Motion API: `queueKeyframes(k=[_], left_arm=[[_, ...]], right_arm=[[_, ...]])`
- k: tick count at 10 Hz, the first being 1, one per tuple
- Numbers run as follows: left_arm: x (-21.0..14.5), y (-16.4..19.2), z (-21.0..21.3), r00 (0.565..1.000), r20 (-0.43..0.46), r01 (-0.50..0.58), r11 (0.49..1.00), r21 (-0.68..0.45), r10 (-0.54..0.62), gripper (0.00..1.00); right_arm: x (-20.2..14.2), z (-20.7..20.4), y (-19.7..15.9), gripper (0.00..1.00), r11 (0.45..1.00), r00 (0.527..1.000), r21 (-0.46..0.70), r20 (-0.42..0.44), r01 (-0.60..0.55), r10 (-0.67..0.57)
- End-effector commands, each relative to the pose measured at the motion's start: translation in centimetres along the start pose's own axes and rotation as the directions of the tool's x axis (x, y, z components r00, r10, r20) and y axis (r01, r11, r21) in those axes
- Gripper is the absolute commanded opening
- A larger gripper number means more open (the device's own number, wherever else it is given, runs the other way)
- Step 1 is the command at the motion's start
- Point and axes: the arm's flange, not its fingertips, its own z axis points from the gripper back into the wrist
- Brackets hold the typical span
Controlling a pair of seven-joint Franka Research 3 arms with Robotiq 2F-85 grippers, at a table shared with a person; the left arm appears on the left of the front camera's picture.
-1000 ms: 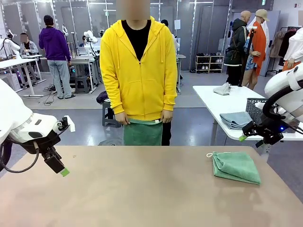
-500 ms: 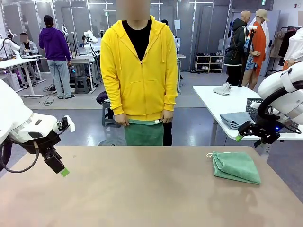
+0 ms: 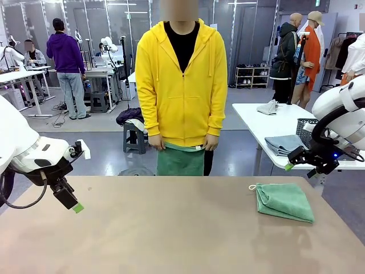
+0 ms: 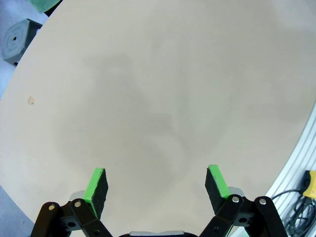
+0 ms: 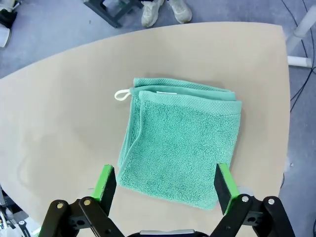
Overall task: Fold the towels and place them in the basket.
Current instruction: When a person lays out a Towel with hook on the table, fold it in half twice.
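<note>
A folded mint-green towel (image 3: 284,201) with a white cord loop lies on the tan table at the right; in the right wrist view the towel (image 5: 180,145) sits just beyond the open fingers. My right gripper (image 3: 293,164) (image 5: 165,182) hovers open above it, holding nothing. My left gripper (image 3: 74,205) (image 4: 157,190) hangs open over bare table at the left. Across the table, a person in a yellow hoodie holds a second green towel (image 3: 180,161) at waist height. A dark grey lattice basket (image 3: 308,130) stands on the white table behind my right arm, partly hidden by it.
Grey folded cloths (image 3: 284,144) and a pale cloth (image 3: 268,107) lie on the white side table (image 3: 256,123). The tan table's edge (image 5: 285,98) runs close to the towel's right side. The person's shoes (image 5: 163,11) stand just beyond the far edge.
The person has stepped to the picture's right, still holding the green towel. My right arm shifted slightly above the folded towel. The left arm has stayed still.
</note>
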Motion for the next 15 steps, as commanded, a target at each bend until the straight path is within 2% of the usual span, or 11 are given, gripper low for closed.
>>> queueKeyframes(k=[1, 8, 9, 10, 11, 13, 15], left_arm=[[0.2, -0.2, 0.0, 1.000, -0.010, -0.013, 1.000, 0.008, 0.013, 1.00], [0.2, -0.2, 0.0, 1.000, -0.010, -0.013, 1.000, 0.008, 0.013, 1.00], [0.0, 0.0, 0.0, 1.000, 0.000, 0.000, 1.000, 0.000, 0.000, 1.00], [0.5, 0.5, 1.7, 0.999, 0.031, -0.029, 0.999, -0.040, 0.030, 1.00], [0.7, 0.9, 3.3, 0.997, 0.062, -0.046, 0.993, -0.112, 0.053, 1.00], [0.6, 1.3, 5.5, 0.991, 0.091, -0.084, 0.989, -0.122, 0.095, 1.00], [0.1, 1.5, 7.3, 0.981, 0.130, -0.128, 0.985, -0.114, 0.143, 1.00]], right_arm=[[0.1, 0.1, 0.0, 1.00, 1.000, 1.000, 0.005, -0.002, 0.000, 0.000], [0.1, 0.1, 0.0, 1.00, 1.000, 1.000, 0.005, -0.002, 0.000, 0.000], [0.0, 0.0, 0.0, 0.96, 1.000, 1.000, 0.000, 0.000, 0.000, 0.000], [-0.9, 1.0, 1.7, 1.00, 0.994, 0.994, -0.043, 0.027, -0.104, 0.105], [-2.1, 2.6, 3.3, 1.00, 0.979, 0.978, -0.047, 0.055, -0.199, 0.202], [-4.7, 5.2, 5.5, 1.00, 0.935, 0.931, -0.090, 0.099, -0.344, 0.352], [-7.9, 7.8, 8.5, 1.00, 0.861, 0.856, -0.150, 0.119, -0.486, 0.504]])
